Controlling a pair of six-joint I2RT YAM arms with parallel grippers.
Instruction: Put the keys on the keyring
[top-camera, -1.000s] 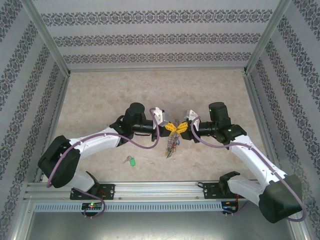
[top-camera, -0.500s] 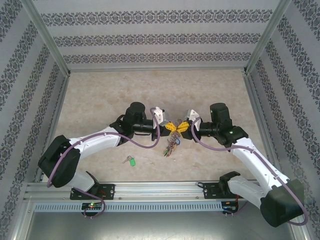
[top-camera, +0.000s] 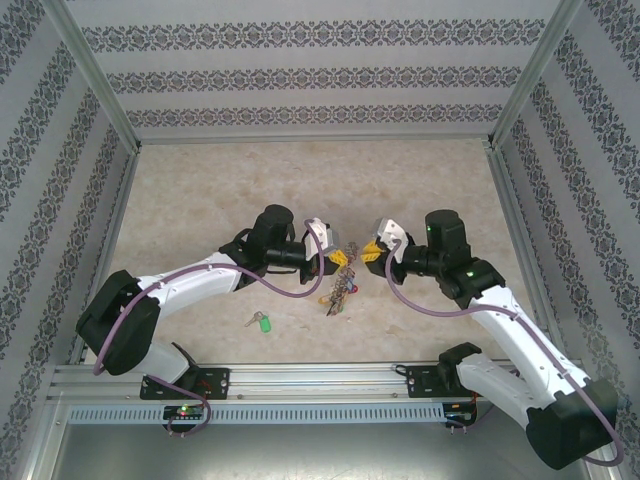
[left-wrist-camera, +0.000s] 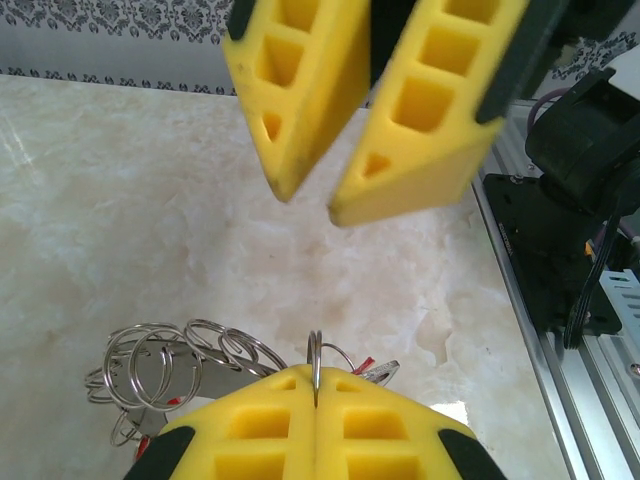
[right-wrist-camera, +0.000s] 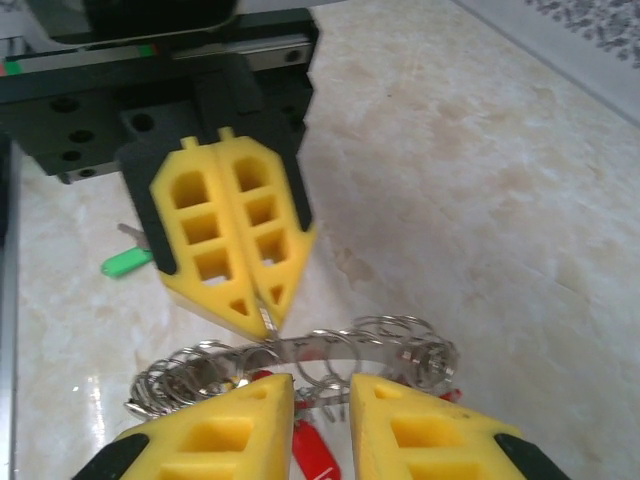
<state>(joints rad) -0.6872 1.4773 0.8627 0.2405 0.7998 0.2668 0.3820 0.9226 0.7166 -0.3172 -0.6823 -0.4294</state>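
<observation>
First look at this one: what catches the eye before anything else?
Mid-table, the left gripper is shut on the edge of the large, crowded keyring. The right gripper faces it, just apart, with its jaws open and empty. A green-tagged key lies alone on the table, nearer the left arm's base.

Keyring (top-camera: 340, 289) hung at left pincer (top-camera: 337, 260) tip, ctr of table (top-camera: 200, 200). Right pincer (top-camera: 369, 252) stood just right, apart. Loose key (top-camera: 262, 322) lay on table, L of keyring, nearer arm bases.
</observation>
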